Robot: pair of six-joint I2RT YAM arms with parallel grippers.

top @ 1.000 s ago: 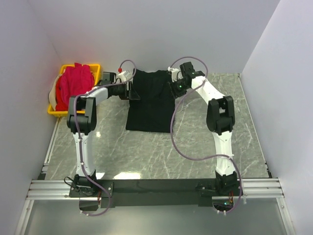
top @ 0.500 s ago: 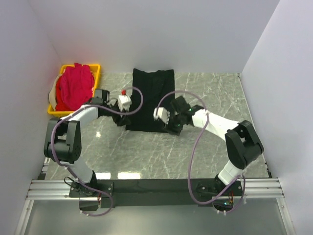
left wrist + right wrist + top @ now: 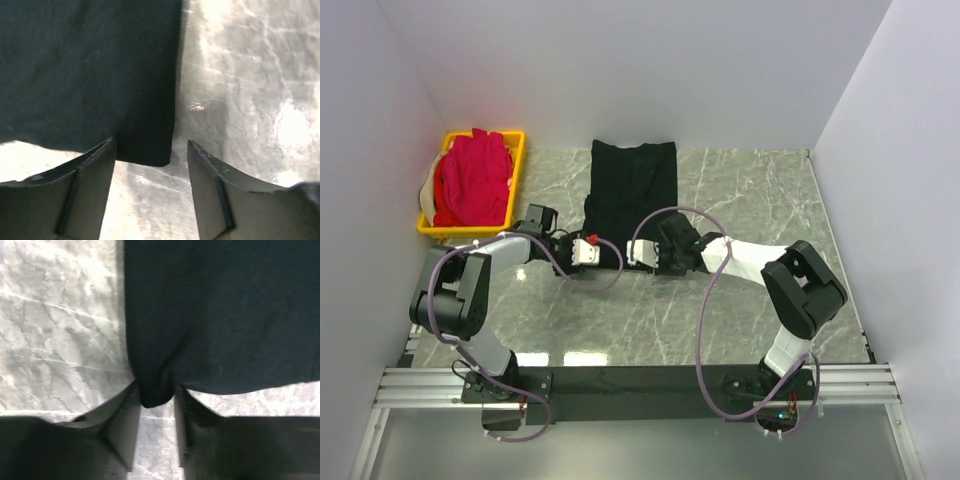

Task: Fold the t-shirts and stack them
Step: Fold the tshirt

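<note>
Item: left arm (image 3: 450,295) and right arm (image 3: 805,290), white shells, black joint housings, black bases bolted on the aluminium rail (image 3: 420,385). One mauve cable (image 3: 702,335) loops from the rail along each. Tapered dark grey fingers (image 3: 90,190), scuffed edges.

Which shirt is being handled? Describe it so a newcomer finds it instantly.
On the marble table, look mid-way along the far wall. The black t-shirt lies flat there, a long rectangle; the pink shirts are heaped in the yellow crate.
</note>
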